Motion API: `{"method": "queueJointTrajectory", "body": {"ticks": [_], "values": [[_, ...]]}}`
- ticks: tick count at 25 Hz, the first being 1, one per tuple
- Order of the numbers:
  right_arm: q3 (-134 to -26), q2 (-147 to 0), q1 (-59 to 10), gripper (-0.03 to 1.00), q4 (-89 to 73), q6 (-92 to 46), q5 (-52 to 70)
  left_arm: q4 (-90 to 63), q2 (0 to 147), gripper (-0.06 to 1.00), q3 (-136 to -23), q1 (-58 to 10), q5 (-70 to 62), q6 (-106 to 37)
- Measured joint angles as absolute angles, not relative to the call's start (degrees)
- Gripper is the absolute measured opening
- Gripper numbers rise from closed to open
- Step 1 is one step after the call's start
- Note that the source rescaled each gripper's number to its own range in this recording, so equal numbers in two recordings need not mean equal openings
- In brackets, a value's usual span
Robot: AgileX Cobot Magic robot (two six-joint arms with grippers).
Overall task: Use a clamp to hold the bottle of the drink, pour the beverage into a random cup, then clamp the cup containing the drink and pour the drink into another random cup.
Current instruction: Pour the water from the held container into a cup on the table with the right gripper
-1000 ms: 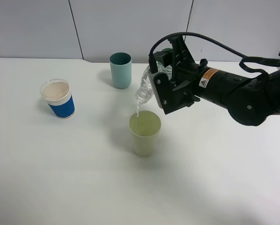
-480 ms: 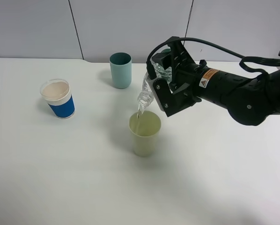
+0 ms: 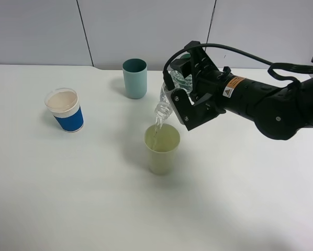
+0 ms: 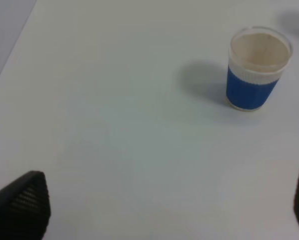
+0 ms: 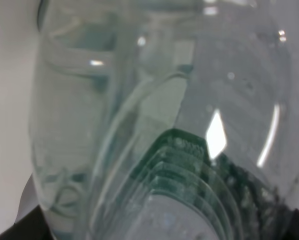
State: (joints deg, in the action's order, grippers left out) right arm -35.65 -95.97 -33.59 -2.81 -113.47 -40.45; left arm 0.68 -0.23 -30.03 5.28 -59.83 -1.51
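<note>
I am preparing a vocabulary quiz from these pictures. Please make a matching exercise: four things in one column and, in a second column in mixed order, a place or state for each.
Column 1
1. bottle
2. yellow-green cup
3. blue cup
4. teal cup

Column 2
a. farthest back
b. tilted, mouth down, pouring
c. far left, beige inside
d. under the bottle's mouth, being filled

Pairs: 1-b; 2-d; 3-c; 4-a
</note>
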Motion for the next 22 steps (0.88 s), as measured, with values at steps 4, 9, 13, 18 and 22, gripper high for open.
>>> {"method": "queueJointTrajectory", "body": {"ticks": [4,9,13,18,22], "values": [[-35.6,-96.0,-33.6,0.0,-3.2,-115.3,-40.4,0.7,-0.2,0.98,-30.0,5.3,-59.8,-1.5],[-35.8,-96.0,-33.6,0.0,-4.0,-117.7,-40.4,0.7,-0.2,0.98,-30.0,5.3,-59.8,-1.5],[-36.9,-96.0,-33.6,0.0,-4.0,-118.4,-40.5,0.7,-0.2,0.98,-30.0,5.3,-59.8,-1.5],[-37.0,-96.0,-33.6,0.0,-4.0,-118.5,-40.5,0.7,-0.2,0.98,-30.0,5.3,-59.8,-1.5],[-37.0,-96.0,-33.6,0.0,-4.0,-118.5,-40.5,0.7,-0.2,0.98,-30.0,5.3,-59.8,-1.5]]}}
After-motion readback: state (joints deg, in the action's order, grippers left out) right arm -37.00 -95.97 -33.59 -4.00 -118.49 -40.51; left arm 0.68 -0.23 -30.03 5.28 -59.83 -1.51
